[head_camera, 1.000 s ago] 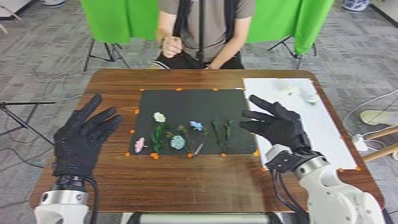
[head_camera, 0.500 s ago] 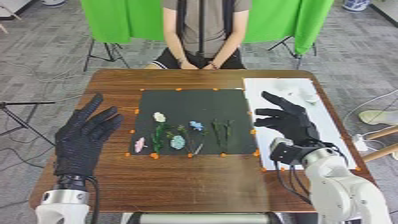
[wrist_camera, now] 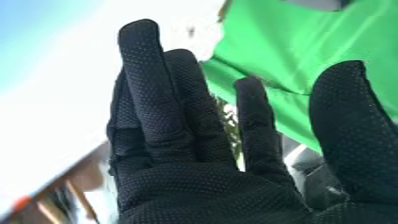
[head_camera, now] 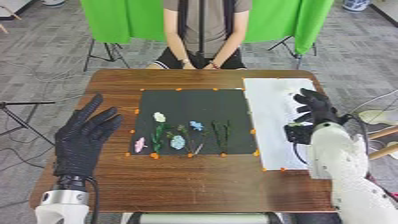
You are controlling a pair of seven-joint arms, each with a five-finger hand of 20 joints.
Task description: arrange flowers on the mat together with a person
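The right robot hand (head_camera: 314, 106), fingers straight and thumb apart, is right of the dark mat (head_camera: 191, 102); the left robot hand (head_camera: 78, 142) (loosely spread) is left of it. Flowers (head_camera: 178, 142) lie on the mat's nearer half.

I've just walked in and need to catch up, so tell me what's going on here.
Flowers are being arranged on the dark mat, but neither robot hand is touching them right now. The right hand is open over the white sheet; the left hand is open beside the mat. The white flower, pink flower and green stems lie on the mat.
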